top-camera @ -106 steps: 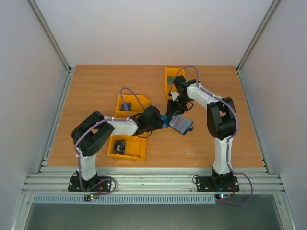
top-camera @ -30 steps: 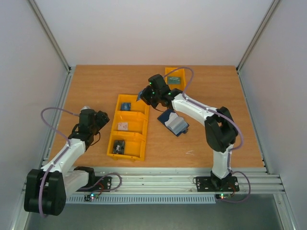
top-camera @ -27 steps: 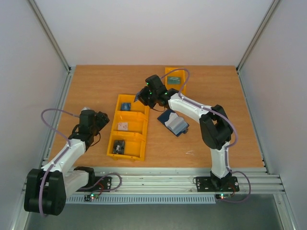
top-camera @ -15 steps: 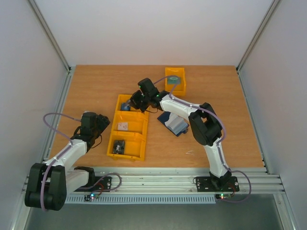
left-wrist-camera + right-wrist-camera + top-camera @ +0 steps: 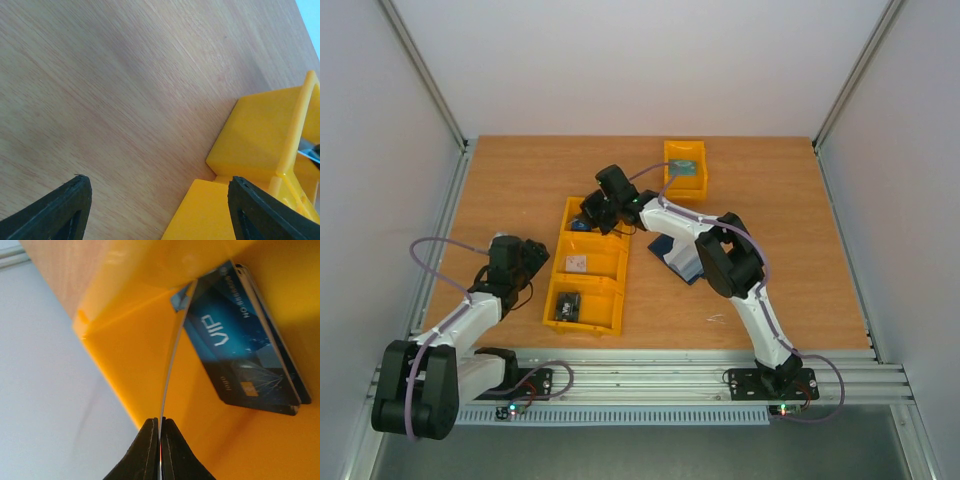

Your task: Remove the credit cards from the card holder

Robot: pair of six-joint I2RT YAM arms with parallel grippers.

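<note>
The card holder (image 5: 676, 256), dark navy, lies open on the table right of the yellow three-part bin (image 5: 563, 262); my right arm hides part of it. My right gripper (image 5: 592, 213) is over the bin's far compartment. In the right wrist view it (image 5: 160, 432) is shut on a thin credit card (image 5: 173, 360) seen edge-on, its far end down by a stack of blue cards (image 5: 242, 352) lying on the bin floor (image 5: 150, 375). My left gripper (image 5: 527, 256) is open and empty just left of the bin, low over the wood (image 5: 157, 189).
The bin's middle compartment holds a pale card (image 5: 577, 263) and its near compartment a dark item (image 5: 567, 306). A small yellow bin (image 5: 684, 182) with a teal item stands at the back. The bin's outer wall (image 5: 250, 150) is close to my left gripper's right finger.
My right gripper has moved left from beside the card holder to over the bin's far compartment with the card. My left arm pulled back to the left earlier and has barely moved since.
</note>
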